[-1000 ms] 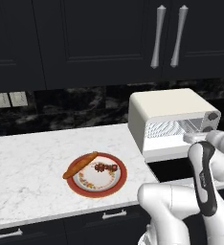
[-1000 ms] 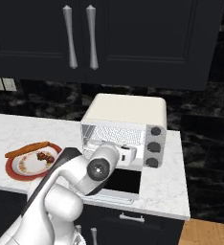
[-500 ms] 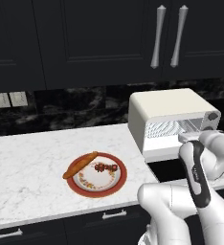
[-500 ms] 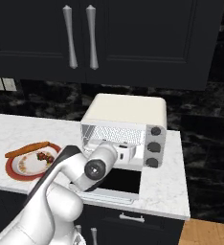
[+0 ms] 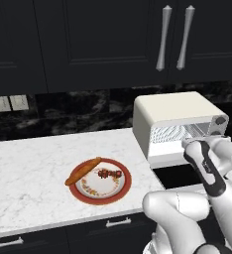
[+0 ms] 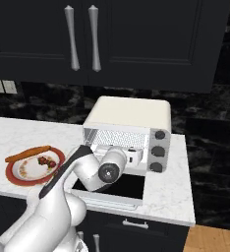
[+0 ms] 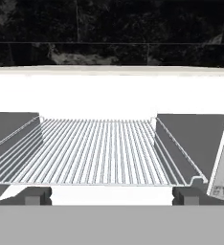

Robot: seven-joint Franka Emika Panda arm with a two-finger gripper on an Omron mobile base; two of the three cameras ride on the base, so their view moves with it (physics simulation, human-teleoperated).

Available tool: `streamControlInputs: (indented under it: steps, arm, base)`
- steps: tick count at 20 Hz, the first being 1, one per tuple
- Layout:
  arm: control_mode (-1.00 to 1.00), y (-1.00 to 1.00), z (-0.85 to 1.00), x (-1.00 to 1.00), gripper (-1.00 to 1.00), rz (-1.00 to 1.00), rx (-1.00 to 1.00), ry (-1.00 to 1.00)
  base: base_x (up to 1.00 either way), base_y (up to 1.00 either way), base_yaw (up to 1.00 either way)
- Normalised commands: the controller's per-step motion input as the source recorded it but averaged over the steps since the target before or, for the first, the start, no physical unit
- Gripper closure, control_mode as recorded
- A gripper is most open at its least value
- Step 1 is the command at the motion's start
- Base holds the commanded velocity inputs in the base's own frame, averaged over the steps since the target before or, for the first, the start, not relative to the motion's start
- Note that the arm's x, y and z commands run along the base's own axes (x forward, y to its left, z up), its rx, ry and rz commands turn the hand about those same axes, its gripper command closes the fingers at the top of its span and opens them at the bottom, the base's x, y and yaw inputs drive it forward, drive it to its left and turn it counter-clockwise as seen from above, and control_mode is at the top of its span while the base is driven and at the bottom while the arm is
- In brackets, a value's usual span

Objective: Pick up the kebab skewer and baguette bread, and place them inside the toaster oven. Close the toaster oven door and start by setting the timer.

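Kebab skewer [image 5: 105, 173]: short thin stick w/ small dark red & brown chunks, lying across middle of a red-rimmed plate [image 5: 122, 191] w/ pale centre. Baguette bread [image 5: 83, 170]: slim orange-brown loaf, rounded ends, lying on plate's far-left rim, one end sticking out past rim, just beside skewer.

Plate sits on white marble counter [image 5: 33, 163], left of toaster oven [image 6: 131, 114] & apart from it.

Toaster oven: cream-white box, three grey knobs down its right side. Toaster oven door [image 6: 118, 187] is folded down flat, dark glass facing up, resting out over counter front. Wire rack [image 7: 95, 150] inside is bare, grey side walls either side.

Hand [image 7: 112, 195] is at oven mouth, above the lowered door, pointing into the cavity; finger tips [image 7: 37, 195] stand wide apart, holding nothing.

Behind: black stone backsplash, dark upper cabinets w/ silver bar handles [image 5: 161, 37], wall outlets [image 5: 10, 102] at left.
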Motion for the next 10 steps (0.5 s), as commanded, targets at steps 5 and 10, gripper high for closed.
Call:
streamControlInputs:
  steps: [5, 10]
  arm:
    - [-1.0, 0.19, -0.28, 0.28, -1.0, 0.0, 0.0, -0.1]
    - [-1.0, 0.18, -0.15, 0.4, -1.0, 0.0, 0.0, -0.04]
  base:
    - [0.0, 0.0, 0.0]
    - [0.0, 0.0, 0.0]
